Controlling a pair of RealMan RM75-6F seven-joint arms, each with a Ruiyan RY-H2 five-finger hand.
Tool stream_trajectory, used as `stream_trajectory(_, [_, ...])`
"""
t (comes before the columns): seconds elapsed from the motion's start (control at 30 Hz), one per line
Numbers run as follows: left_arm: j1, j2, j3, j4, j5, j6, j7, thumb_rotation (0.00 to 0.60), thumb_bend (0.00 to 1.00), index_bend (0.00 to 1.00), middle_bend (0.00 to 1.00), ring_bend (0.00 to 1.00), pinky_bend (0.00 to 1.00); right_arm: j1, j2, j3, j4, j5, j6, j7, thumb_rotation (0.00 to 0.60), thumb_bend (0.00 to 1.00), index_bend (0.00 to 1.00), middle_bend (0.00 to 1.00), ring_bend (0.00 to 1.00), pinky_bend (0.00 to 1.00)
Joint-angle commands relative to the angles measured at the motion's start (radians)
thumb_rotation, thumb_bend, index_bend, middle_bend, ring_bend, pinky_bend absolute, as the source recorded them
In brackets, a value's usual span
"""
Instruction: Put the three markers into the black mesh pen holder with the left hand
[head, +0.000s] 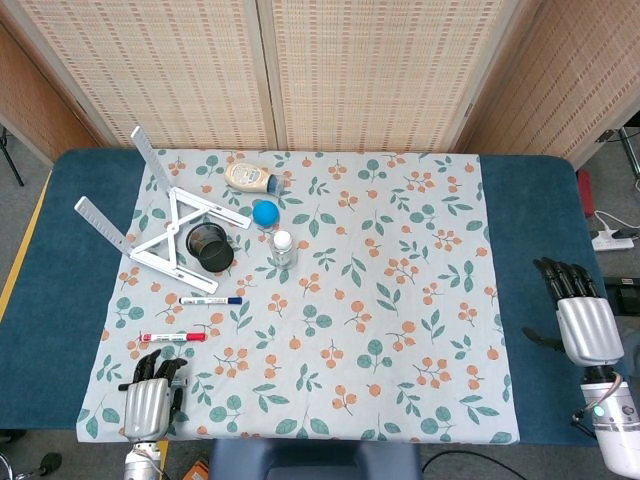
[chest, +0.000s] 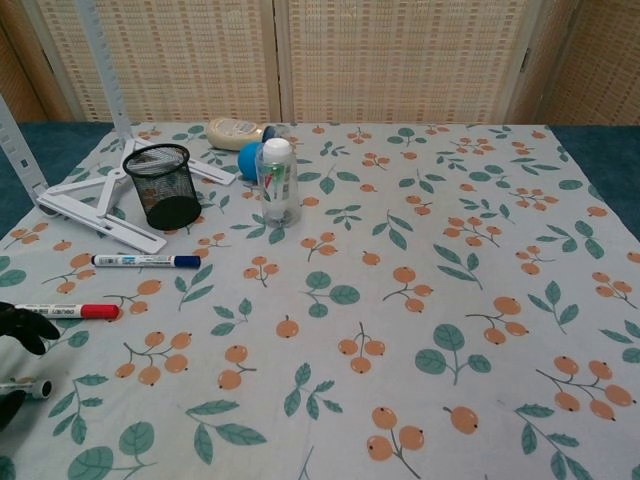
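From the head view, your left hand (head: 148, 407) sits at the near left corner of the flowered cloth (head: 400, 300), fingers curled down over the spot where the nearest marker lies; that marker is hidden under the hand here. The red marker (head: 172, 337) lies just beyond your fingertips, and the blue marker (head: 210, 300) a little farther on. The black mesh pen holder (head: 210, 247) stands upright beyond both, against the white folding stand (head: 165, 225). Your right hand (head: 585, 320) hovers off the cloth over the blue table (head: 530, 200), fingers spread and holding nothing; leave it there.

From the chest view, only the dark fingertips of your left hand show at the left edge, above and below the green-capped marker (chest: 22, 388), whose end pokes out between them. You seem to be closing on it, but I cannot tell whether you have it pinched yet. Settle the grip near the marker's middle so it won't swing when lifted. Lift straight up, clearing the red marker beside it, then carry it high over the blue one. The clear bottle (chest: 277, 181) stands to the right of the holder, so come in from the near left, tip the marker upright over the rim, and let go only once its end is inside.
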Motion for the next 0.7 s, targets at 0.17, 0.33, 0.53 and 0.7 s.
stream_trajectory(0.17, [0.013, -0.028, -0.006, 0.047, -0.003, 0.024, 0.015, 0.6, 0.38, 0.35, 0.37, 0.12, 0.14, 0.002, -0.001, -0.001, -0.001, -0.001, -0.003, 0.0, 0.6, 0.03, 0.1, 0.07, 0.1, 0.1])
stream_trajectory(0.33, [0.024, -0.045, -0.01, 0.075, -0.009, 0.037, 0.003, 0.6, 0.38, 0.36, 0.38, 0.12, 0.14, 0.004, -0.001, -0.003, 0.0, -0.001, -0.009, 0.003, 0.6, 0.03, 0.1, 0.07, 0.1, 0.1])
stream_trajectory(0.53, [0.033, -0.068, -0.003, 0.111, -0.011, 0.039, 0.0, 0.6, 0.39, 0.36, 0.38, 0.12, 0.14, 0.004, 0.0, -0.005, -0.001, -0.004, -0.009, 0.005, 0.6, 0.03, 0.1, 0.07, 0.1, 0.1])
stream_trajectory(0.7, [0.035, -0.079, 0.002, 0.128, -0.011, 0.033, 0.023, 0.6, 0.38, 0.36, 0.38, 0.12, 0.14, 0.005, 0.002, -0.008, -0.002, -0.008, -0.011, 0.009, 0.6, 0.03, 0.1, 0.07, 0.1, 0.1])
